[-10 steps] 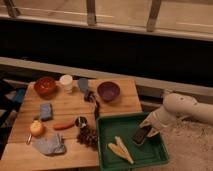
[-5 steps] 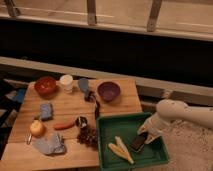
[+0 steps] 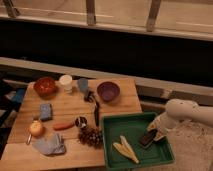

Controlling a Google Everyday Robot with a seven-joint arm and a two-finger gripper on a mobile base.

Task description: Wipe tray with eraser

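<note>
The green tray (image 3: pixel 129 128) lies at the table's front right corner. The dark eraser (image 3: pixel 148 138) rests tilted on the tray floor, right of centre. My gripper (image 3: pixel 154 133) reaches in from the right on a white arm (image 3: pixel 186 112) and is shut on the eraser's upper end, pressing it onto the tray. Two pale yellow strips (image 3: pixel 126 149) lie on the tray floor left of the eraser, apart from it.
On the wooden table (image 3: pixel 67 105) stand a red bowl (image 3: pixel 45 86), white cup (image 3: pixel 65 81), grey cup (image 3: pixel 82 85) and purple bowl (image 3: pixel 108 91). A blue block (image 3: pixel 46 111), black stick (image 3: pixel 96 113), carrot (image 3: pixel 64 126), pine cone (image 3: pixel 90 136) and cloth (image 3: pixel 49 145) lie left of the tray.
The gripper and eraser have slid a little to the right across the tray floor. The tray and the yellow strips have also shifted right.
</note>
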